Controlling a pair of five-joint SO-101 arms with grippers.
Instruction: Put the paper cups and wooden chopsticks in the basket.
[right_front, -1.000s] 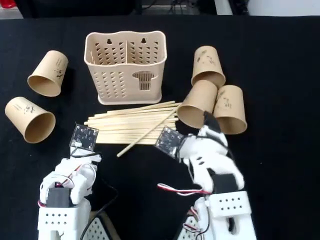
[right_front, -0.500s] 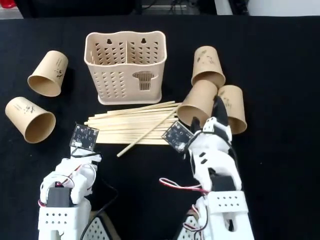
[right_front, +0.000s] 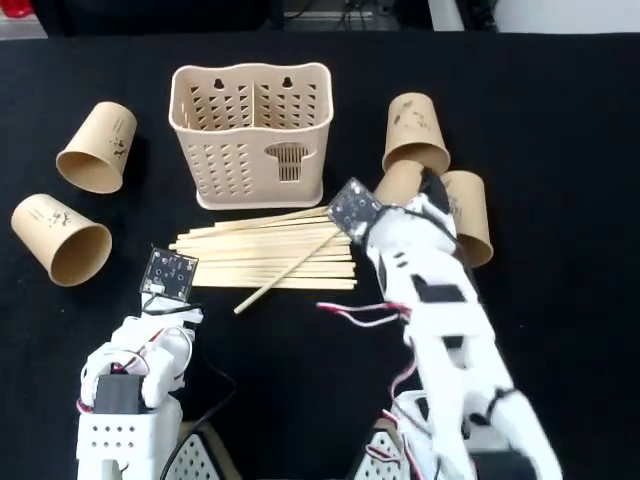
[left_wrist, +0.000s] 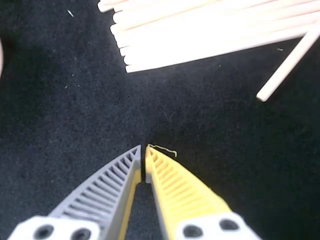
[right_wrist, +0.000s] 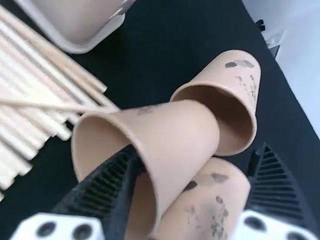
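A beige slotted basket (right_front: 250, 135) stands upright at the back centre. Wooden chopsticks (right_front: 265, 255) lie in a loose pile in front of it, also in the left wrist view (left_wrist: 210, 30). Two paper cups (right_front: 97, 145) (right_front: 60, 240) lie on their sides at the left. Three more cluster at the right (right_front: 417, 130) (right_front: 398, 183) (right_front: 470, 215). My right gripper (right_wrist: 198, 149) is open over that cluster: one finger (right_wrist: 107, 182) is at the mouth of the middle cup (right_wrist: 150, 145), the other (right_wrist: 272, 182) beyond the lowest cup (right_wrist: 210, 200). My left gripper (left_wrist: 145, 150) is shut, low over the cloth near the chopstick ends.
A black cloth (right_front: 560, 120) covers the table. The left arm (right_front: 135, 365) sits folded at the front left. One chopstick (right_front: 290, 270) lies askew across the pile. A red thing (right_front: 12, 8) shows at the back left edge.
The right arm has stretched forward from beside the chopsticks to the right-hand cup cluster, its gripper now over the middle cup. The left arm has not moved.
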